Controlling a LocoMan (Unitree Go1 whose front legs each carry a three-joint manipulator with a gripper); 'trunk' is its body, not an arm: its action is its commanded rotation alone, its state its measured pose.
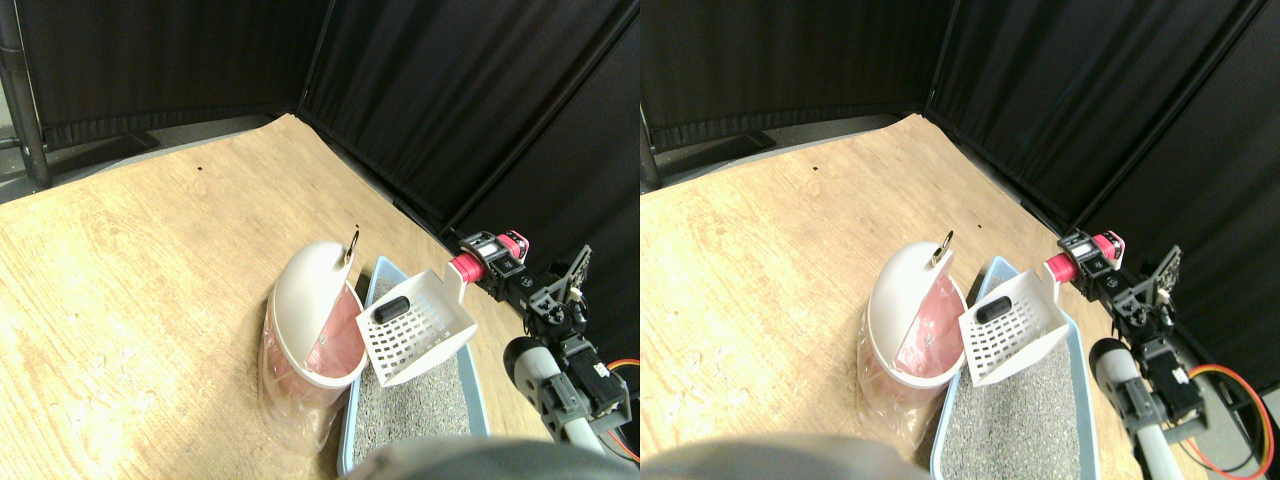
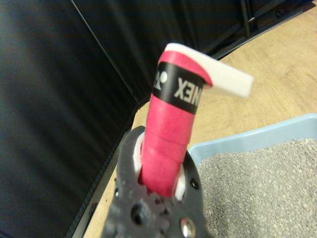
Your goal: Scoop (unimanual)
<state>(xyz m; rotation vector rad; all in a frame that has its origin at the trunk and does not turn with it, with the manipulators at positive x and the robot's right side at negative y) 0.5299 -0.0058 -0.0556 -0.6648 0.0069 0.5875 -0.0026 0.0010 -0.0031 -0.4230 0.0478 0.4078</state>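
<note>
The right gripper (image 2: 161,191) is clamped round the pink-wrapped handle (image 2: 171,134) of the white slotted plastic scoop (image 1: 418,328), which hangs above the light-blue tray of grey litter (image 1: 418,405) — a small dark lump (image 1: 388,310) rides in it. Best tip it slowly towards the white swing-lid bin (image 1: 310,318), pink liner (image 1: 335,335) showing — keep the lump clear of the rim
</note>
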